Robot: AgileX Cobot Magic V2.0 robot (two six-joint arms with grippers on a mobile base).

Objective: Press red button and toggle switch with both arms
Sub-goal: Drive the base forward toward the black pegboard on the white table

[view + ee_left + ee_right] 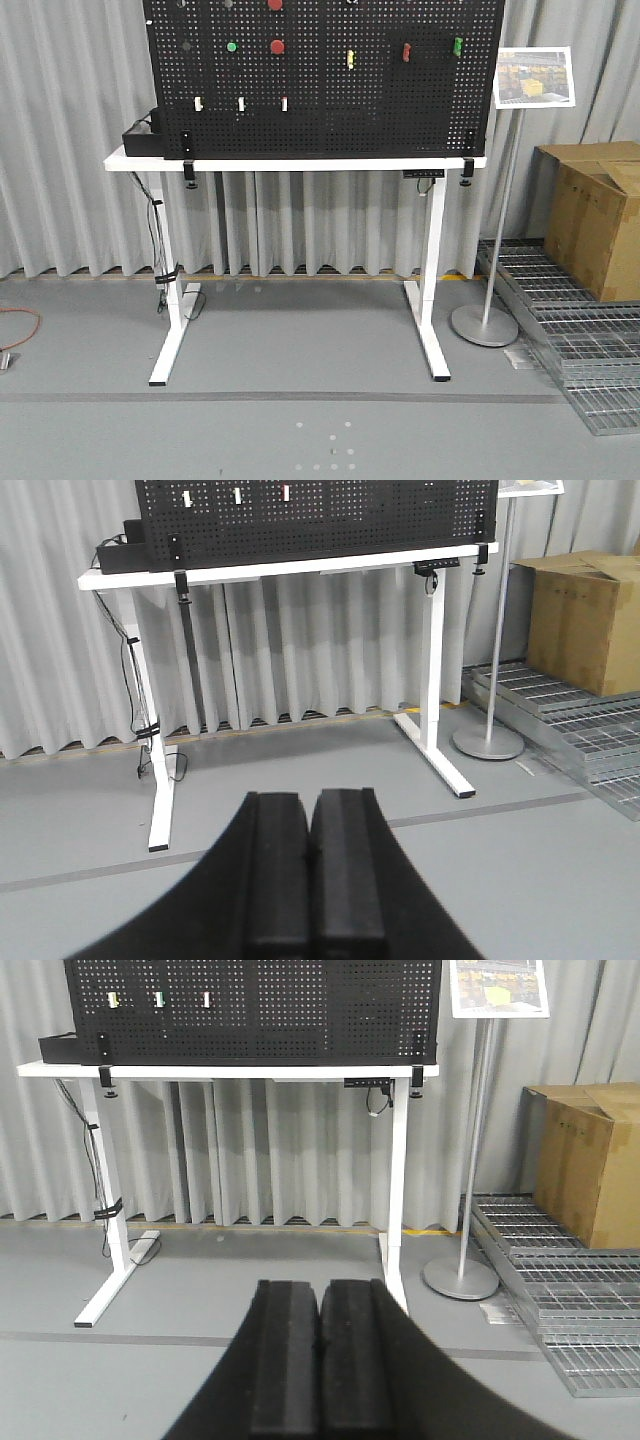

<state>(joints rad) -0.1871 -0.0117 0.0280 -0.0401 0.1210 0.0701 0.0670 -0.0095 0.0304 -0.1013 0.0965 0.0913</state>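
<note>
Red round button (277, 46) sits high on the black pegboard (320, 110), well above and ahead of your left gripper (311, 810) and right gripper (320, 1295), both pinched closed, empty.

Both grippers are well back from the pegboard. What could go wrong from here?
Wrong target: the pegboard carries one red button, a second red button at the top edge, and three pale switches in a tight row.
Approach: the left gripper and right gripper are shut and far off; driving closer could catch the sign stand or floor grates.
</note>
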